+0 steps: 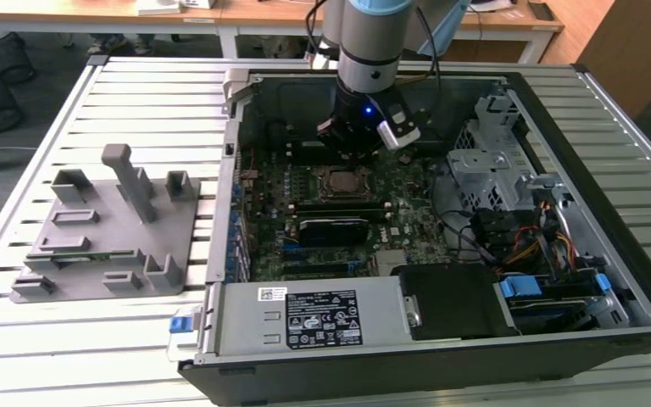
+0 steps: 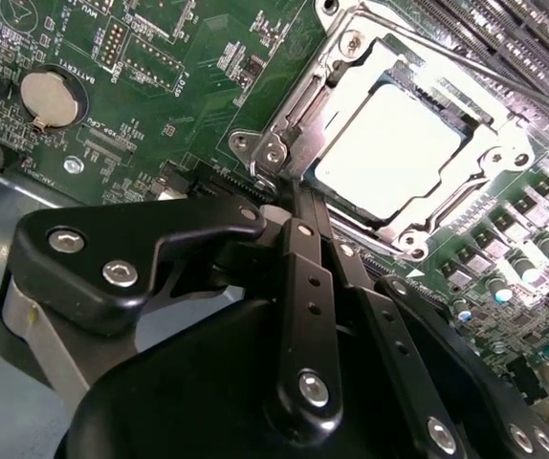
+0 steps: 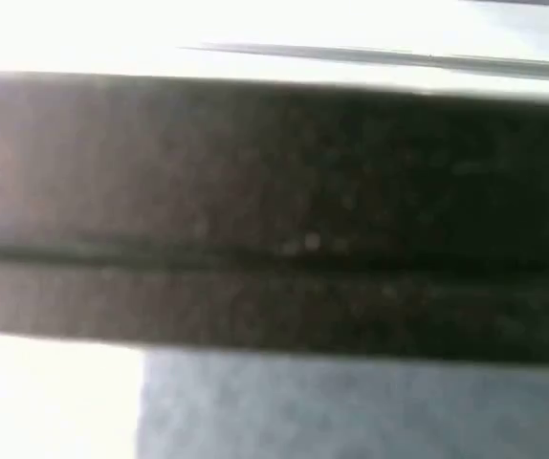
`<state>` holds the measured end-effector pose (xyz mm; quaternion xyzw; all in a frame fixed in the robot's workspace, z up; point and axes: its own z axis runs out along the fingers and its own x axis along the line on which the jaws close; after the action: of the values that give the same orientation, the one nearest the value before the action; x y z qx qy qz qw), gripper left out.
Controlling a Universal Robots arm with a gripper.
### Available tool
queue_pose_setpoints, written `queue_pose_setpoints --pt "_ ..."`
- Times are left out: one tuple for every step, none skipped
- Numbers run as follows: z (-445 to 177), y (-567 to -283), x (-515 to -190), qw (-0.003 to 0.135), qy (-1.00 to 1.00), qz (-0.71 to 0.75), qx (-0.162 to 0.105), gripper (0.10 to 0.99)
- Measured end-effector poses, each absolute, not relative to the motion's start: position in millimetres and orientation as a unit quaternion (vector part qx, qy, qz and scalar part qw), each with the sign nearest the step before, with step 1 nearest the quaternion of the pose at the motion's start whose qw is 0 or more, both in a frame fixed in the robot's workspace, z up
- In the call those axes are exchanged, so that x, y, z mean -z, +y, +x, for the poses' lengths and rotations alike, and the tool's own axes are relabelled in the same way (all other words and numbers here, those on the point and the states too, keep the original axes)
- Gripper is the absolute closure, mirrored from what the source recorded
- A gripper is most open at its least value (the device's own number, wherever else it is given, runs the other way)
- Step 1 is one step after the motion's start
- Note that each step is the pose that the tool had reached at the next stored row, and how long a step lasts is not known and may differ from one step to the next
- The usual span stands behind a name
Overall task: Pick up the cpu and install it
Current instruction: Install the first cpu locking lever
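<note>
The cpu (image 2: 389, 143) lies flat in the motherboard socket, its shiny silver top glaring, with the metal frame (image 2: 284, 134) closed around its edges. In the exterior view the cpu (image 1: 342, 181) sits in the middle of the board inside the open computer case. My gripper (image 1: 354, 144) hangs from the arm just behind the socket, low over the board. In the second wrist view my gripper (image 2: 291, 191) has its two black fingers (image 2: 305, 277) pressed together with nothing between them. Their tips sit right at the corner of the frame, beside the cpu.
A grey fixture plate (image 1: 99, 229) with upright blocks lies on the slatted table at the exterior view's left. Inside the case (image 1: 235, 127) are a power supply (image 1: 303, 318), a metal drive cage (image 1: 490, 165) and loose cables (image 1: 529, 246). A coin battery (image 2: 50, 98) sits on the board.
</note>
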<state>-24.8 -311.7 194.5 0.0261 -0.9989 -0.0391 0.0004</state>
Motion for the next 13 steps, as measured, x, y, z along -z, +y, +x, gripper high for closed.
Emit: queue_pose_setpoints --pt "-25 -312 -194 0.000 -0.999 0.026 0.044 0.980" --pt "-25 -312 -195 0.000 -0.999 0.026 0.048 0.980" --pt "-25 -311 -194 0.000 -0.998 0.026 0.054 0.980" --pt "-25 -311 -194 0.000 -0.998 0.026 0.058 0.980" --pt "-24 -311 -194 -0.001 -0.998 0.026 0.061 0.980" --pt "-24 -311 -195 -0.001 -0.998 0.026 0.063 0.980" --pt "-24 -311 -196 -0.001 -0.998 0.026 0.064 0.980" --pt "-24 -311 -198 -0.001 -0.998 0.026 0.065 0.980" --pt "-24 -311 -201 -0.001 -0.998 0.026 0.064 0.980" --pt "-24 -311 -204 -0.001 -0.998 0.026 0.064 0.980" --pt "-24 -311 -207 -0.001 -0.998 0.026 0.064 0.980" --pt "-24 -311 -209 -0.001 -0.998 0.026 0.064 0.980" --pt "-24 -311 -210 -0.001 -0.998 0.026 0.064 0.980"
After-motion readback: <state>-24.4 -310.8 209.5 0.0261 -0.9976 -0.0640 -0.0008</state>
